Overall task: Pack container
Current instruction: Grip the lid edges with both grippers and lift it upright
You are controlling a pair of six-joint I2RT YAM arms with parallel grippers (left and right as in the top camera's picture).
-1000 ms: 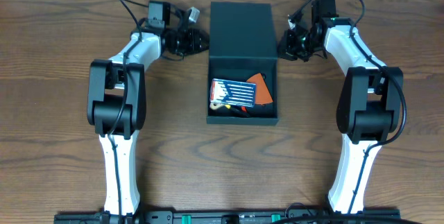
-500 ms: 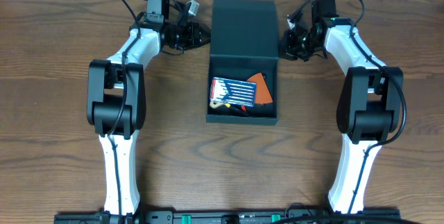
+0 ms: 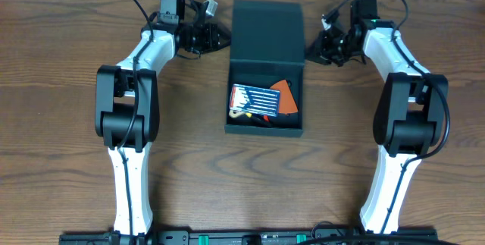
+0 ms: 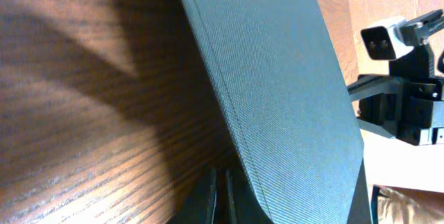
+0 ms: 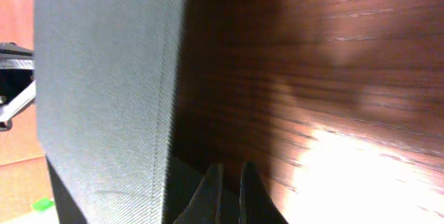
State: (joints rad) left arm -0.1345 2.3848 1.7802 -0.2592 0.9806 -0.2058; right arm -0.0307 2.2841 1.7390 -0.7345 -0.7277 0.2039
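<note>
Two white-and-black robot arms flank the container [image 3: 264, 130] at the far middle of a dark wood-grain tabletop [image 3: 68, 161]. Cables loop over each wrist, and nothing lies between either tool and the box.

The container is a matte teal-black square box. Its hinged flap lid [image 3: 267, 31] is thrown open toward the far edge, and the tray sits nearer the arm bases. Inside lie a flat blue case [image 3: 254, 101] of white-tipped bits, an orange piece [image 3: 286, 97] just beside it on the right, and something yellow at the front left corner.

The left tool [image 3: 222, 39] points at the lid's left edge and the right tool [image 3: 311, 50] at its right edge, each just beside the flap; whether they touch it cannot be told. In the left wrist view the dark fingers [image 4: 207, 200] are pressed together, grasping nothing, below the textured lid, with the other arm's white camera [image 4: 383, 40] beyond it. In the right wrist view the fingers [image 5: 210, 193] are drawn almost together, nothing between them.
</note>
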